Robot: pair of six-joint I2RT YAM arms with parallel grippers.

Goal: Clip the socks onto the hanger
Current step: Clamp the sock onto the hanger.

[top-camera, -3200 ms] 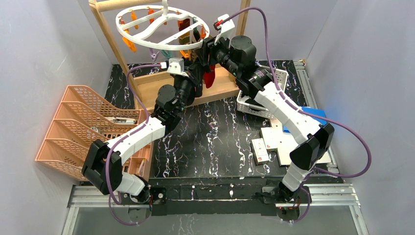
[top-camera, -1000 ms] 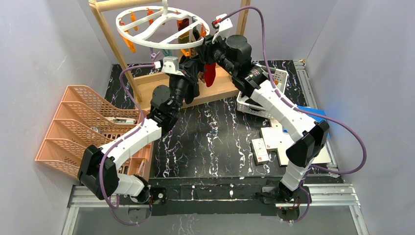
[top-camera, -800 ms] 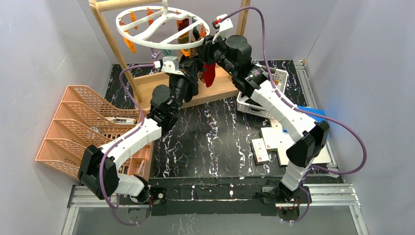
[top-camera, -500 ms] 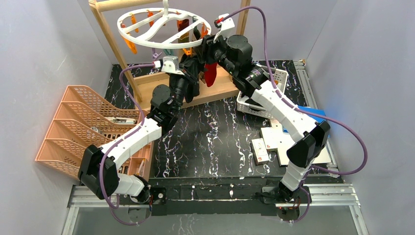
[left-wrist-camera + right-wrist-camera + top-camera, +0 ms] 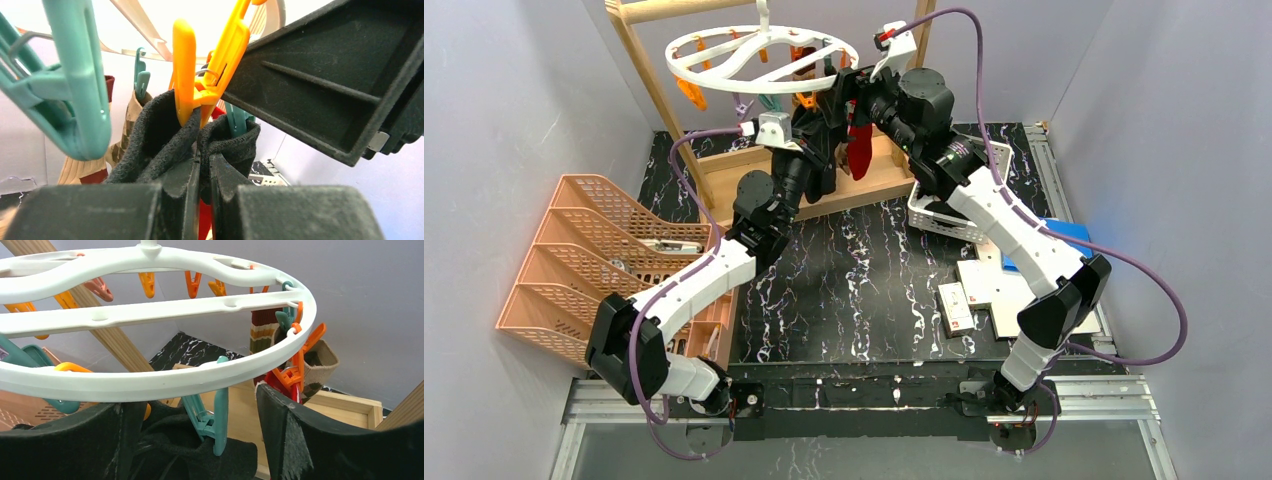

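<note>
The left gripper is pinched tight on a black sock, and an orange clip bites the sock's cuff just above the fingertips. The right gripper stands wide apart and holds nothing, with a teal clip hanging between its fingers under the hanger. Compared with 1 second earlier, the right wrist sits higher and the hanger's ring lies flatter.

Left claw tips can't be made out in top view, buried by black sock under hanger. Hanger cropped left in right wrist view; red sock top hidden.
</note>
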